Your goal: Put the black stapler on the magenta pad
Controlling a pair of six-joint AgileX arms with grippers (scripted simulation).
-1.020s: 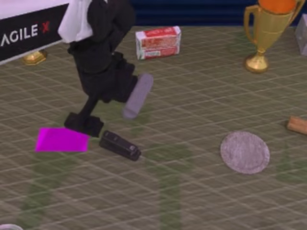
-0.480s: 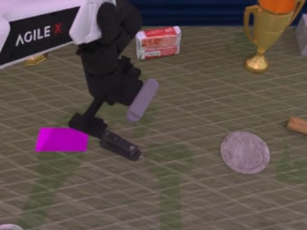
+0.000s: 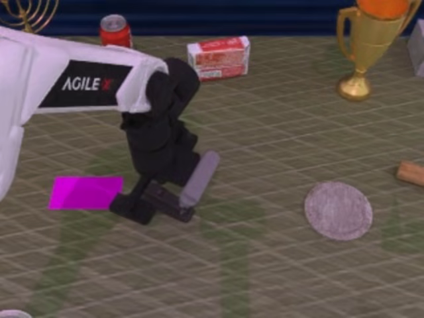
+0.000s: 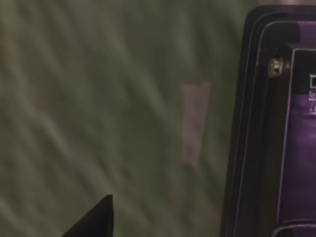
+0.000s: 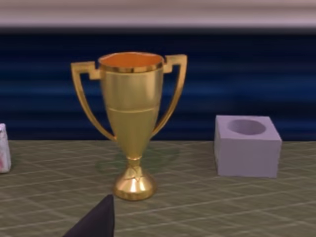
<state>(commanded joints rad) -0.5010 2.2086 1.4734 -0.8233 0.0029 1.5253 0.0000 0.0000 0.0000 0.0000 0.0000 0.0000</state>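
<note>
Left gripper [image 3: 147, 202], grip state unclear, sits over the low, boxy black stapler [image 3: 173, 205] beside the magenta pad [image 3: 85, 192].

You see the left arm reaching in from the left, its end effector [image 3: 142, 202] down over the black stapler [image 3: 173, 204], hiding the stapler's left end. The magenta pad [image 3: 85, 192] lies flat just beside it, to the left, on the counter [image 3: 278, 265]. A grey disc [image 3: 338, 211] sits well apart to the right. Along the far edge stand a red can [image 3: 114, 30], a red-and-white box [image 3: 218, 58] and a gold trophy [image 3: 366, 46].
</note>
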